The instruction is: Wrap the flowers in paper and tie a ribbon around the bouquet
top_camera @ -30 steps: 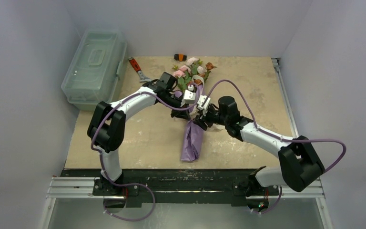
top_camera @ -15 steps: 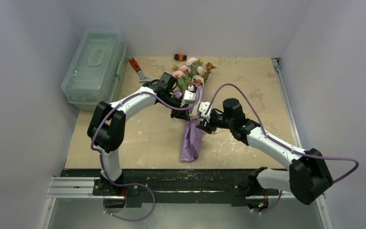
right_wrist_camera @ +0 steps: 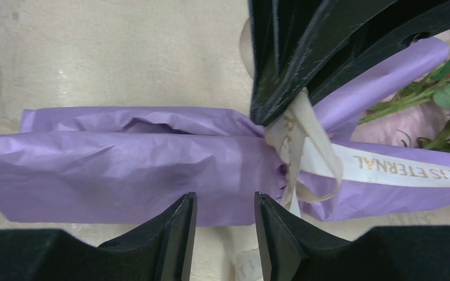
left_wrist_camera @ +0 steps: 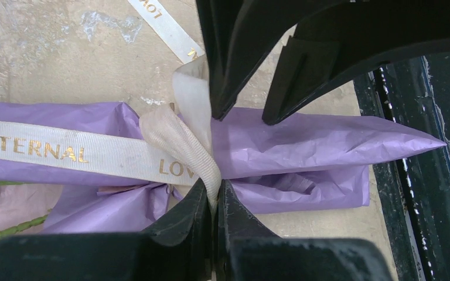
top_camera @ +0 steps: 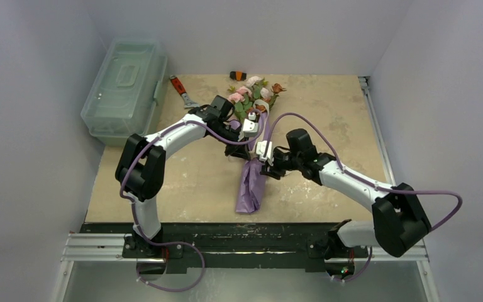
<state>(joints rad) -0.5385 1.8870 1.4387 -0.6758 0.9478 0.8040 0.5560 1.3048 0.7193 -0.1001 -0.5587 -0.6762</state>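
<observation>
The bouquet lies along the middle of the table, its flowers (top_camera: 255, 94) at the far end and their stems rolled in lilac paper (top_camera: 251, 189). A cream ribbon (left_wrist_camera: 64, 152) with gold lettering crosses the paper (left_wrist_camera: 316, 140) and bunches into a knot. My left gripper (left_wrist_camera: 214, 199) is shut on a loop of that ribbon at the knot. My right gripper (right_wrist_camera: 224, 202) hangs open just beside the roll (right_wrist_camera: 123, 158), a little toward its closed end from the knot, with nothing between its fingers. Ribbon (right_wrist_camera: 387, 167) and green stems (right_wrist_camera: 439, 96) show at the right wrist view's right edge.
A clear plastic toolbox (top_camera: 126, 88) sits at the far left. A red-handled scraper (top_camera: 181, 91) lies beside it, and a small orange-and-black object (top_camera: 238, 75) lies behind the flowers. The black rail (left_wrist_camera: 410, 175) of the table's near edge runs just past the roll's tip.
My right gripper has slid a short way along the roll toward me, and its jaws have narrowed. The left arm and the bouquet have stayed put.
</observation>
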